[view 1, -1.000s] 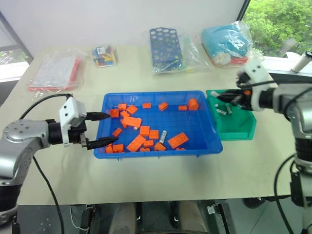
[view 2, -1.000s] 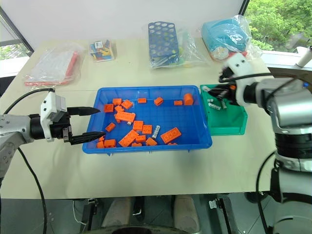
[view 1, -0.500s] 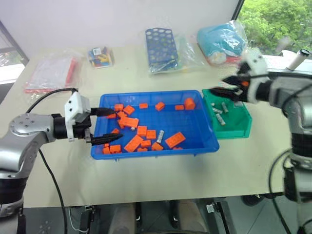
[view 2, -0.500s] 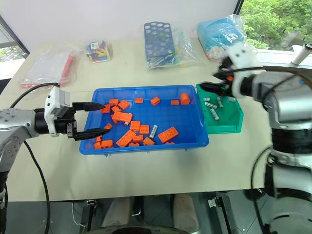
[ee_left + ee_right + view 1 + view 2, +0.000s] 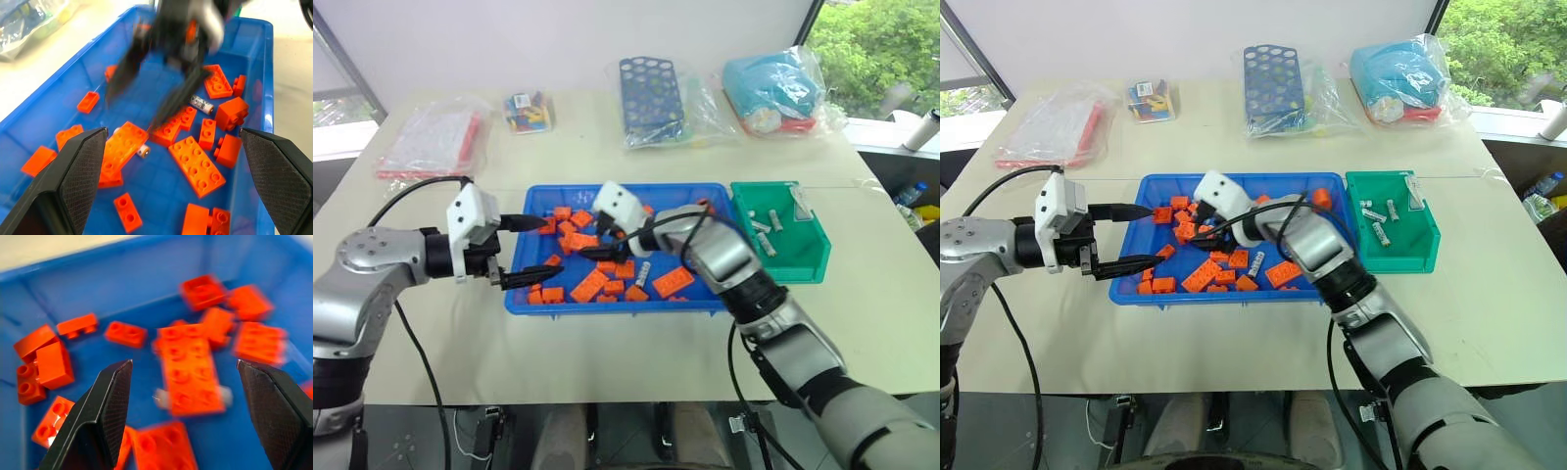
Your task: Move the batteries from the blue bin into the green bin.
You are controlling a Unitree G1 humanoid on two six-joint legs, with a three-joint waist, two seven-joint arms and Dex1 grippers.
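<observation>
Batteries: several (image 5: 1379, 221) already down in the green bin (image 5: 1426, 257), at least two left in the blue bin (image 5: 1224, 298), one (image 5: 1255, 262) lying bare near the middle, another (image 5: 224, 394) poking out from under a long orange brick (image 5: 188, 377).

Mid-task, by the look of it: back over the blue bin for a further pick. Right gripper (image 5: 183, 363) spread wide and empty, low over the left-middle of the tray, straddling that long brick. Left gripper (image 5: 536, 251) also wide and empty, poised at the tray's left wall.

Next, probably: settle on one battery, line the fingers across its length, come down and close without catching a brick.

In the way: orange bricks (image 5: 196, 164) scattered all round, some touching the batteries; covered battery likely needs the brick nudged aside, so the bare one looks easier. Two grippers close together over the same end.

At the table's far edge, well apart: dark-blue rack with round holes (image 5: 651, 93), clear bag of red pieces (image 5: 431, 142), small coloured pack (image 5: 529, 110), bag with something light blue (image 5: 778, 83).
</observation>
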